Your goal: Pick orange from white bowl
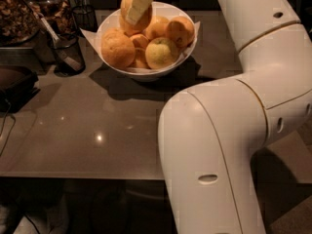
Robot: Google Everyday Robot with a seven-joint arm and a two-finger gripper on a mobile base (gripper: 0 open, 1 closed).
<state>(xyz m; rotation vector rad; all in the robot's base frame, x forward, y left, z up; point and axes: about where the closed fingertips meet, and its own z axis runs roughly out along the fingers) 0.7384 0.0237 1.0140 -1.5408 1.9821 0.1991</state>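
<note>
The white bowl [146,72] stands at the back middle of the brown table, filled with several fruits. My gripper [136,13] reaches down from the top edge over the bowl's back left. One pale finger [140,3] lies across the orange [126,5], and the gripper is shut on it. The orange sits above the other fruits. Below it lie a big bumpy paler orange [117,49], a yellow-green fruit [161,53] and another orange fruit [181,30].
My white arm [229,130] fills the right half of the view. A black mesh cup with utensils [68,52] stands left of the bowl. A tray of brown bits [17,18] and a dark object [14,82] are at far left. The table's front edge [83,177] runs low.
</note>
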